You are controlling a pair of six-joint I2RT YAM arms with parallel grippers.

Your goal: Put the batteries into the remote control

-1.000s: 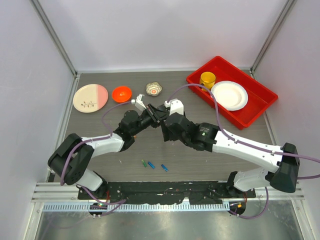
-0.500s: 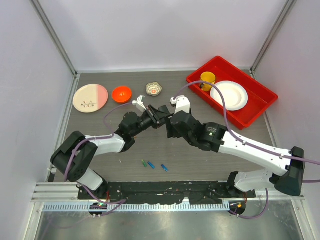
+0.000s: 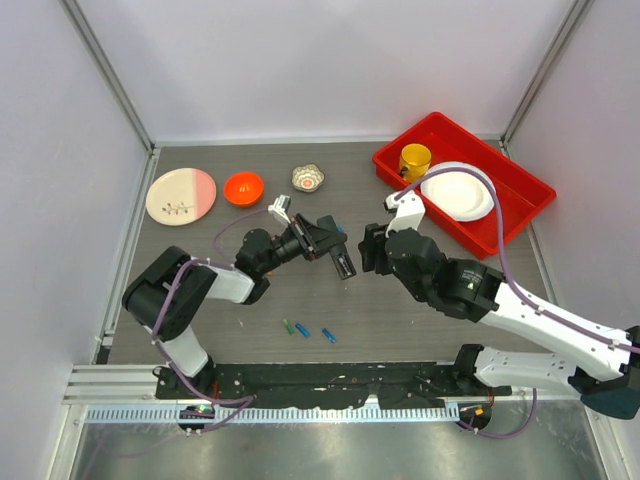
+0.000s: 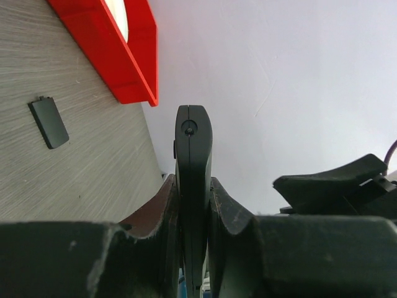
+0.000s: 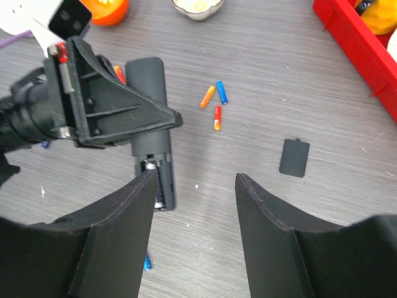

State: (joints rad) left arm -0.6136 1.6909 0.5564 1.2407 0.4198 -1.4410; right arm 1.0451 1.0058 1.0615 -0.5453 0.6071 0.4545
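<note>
1 remote control point(image 3: 344, 265), centre of the top view, pinched around its middle by the left gripper point(image 3: 325, 238). In the left wrist view it stands edge-on between the clamped fingers. In the right wrist view the battery recess faces up at the remote's lower end, and metal contacts show inside. The remote is held clear of the table point(image 3: 240, 345).

Right gripper point(image 5: 195, 177) sits just right of the remote in the top view. Fingers are moderately apart with only bare table between them, holding nothing. Its left fingertip overlaps the recess end in its own view; contact can't be told.

Batteries point(image 3: 302, 331): 3 in a short row at lower centre of the top view, one green and two blue, well apart from the remote. The right wrist view shows 3 more just right of the remote: orange, blue and red-orange, close together. An orange end peeks out behind the left gripper, mostly hidden.

1 flat black battery cover point(image 5: 294, 158) lies alone, right of that cluster.

1 red tray point(image 3: 520, 205) sits at upper right near the table's right edge, holding 1 yellow cup point(image 3: 415, 158) and 1 white plate point(image 3: 458, 192). Along the upper left are 1 pink-and-cream plate point(image 3: 181, 195), 1 orange bowl point(image 3: 243, 187) and 1 small patterned bowl, each apart from the next.

Open table: a band across the lower middle around the battery row, and a patch between cluster and cover.
</note>
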